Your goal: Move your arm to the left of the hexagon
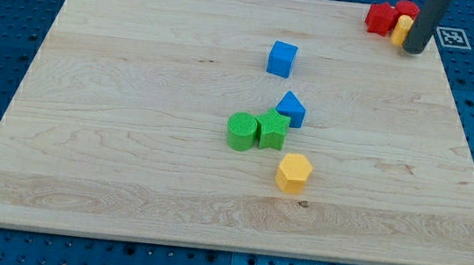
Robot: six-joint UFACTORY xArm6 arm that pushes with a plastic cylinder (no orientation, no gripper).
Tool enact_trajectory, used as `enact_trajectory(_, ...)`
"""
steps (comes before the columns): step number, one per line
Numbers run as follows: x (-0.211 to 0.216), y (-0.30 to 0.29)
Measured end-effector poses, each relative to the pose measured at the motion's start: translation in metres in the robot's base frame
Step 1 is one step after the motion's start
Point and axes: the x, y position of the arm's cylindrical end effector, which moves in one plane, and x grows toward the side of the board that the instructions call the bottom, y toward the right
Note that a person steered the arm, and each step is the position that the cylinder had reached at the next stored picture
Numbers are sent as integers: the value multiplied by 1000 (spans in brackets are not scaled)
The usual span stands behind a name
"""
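The yellow hexagon (294,172) lies nearest, just below the green blocks (256,131); my tip (413,50) sits well apart toward the view's top right, bare rod, no jaws, holding nothing; approach barely begun, next a long sweep to the hexagon's left

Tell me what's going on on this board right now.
A robot arm with a dark rod is pushing coloured blocks around a wooden board. My tip sits at the view's top right, touching or nearly touching a small yellow block and two red blocks. The yellow hexagon it must get left of lies far off, below mid-board. Just above the hexagon sit a green cylinder, a green block and a blue block; a blue cube stands higher up.
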Motion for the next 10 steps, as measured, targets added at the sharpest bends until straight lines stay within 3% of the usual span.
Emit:
enact_trajectory(2, 10, 0)
enact_trajectory(3, 49, -4)
enact_trajectory(6, 65, -5)
enact_trajectory(7, 110, -5)
enact_trajectory(10, 176, -18)
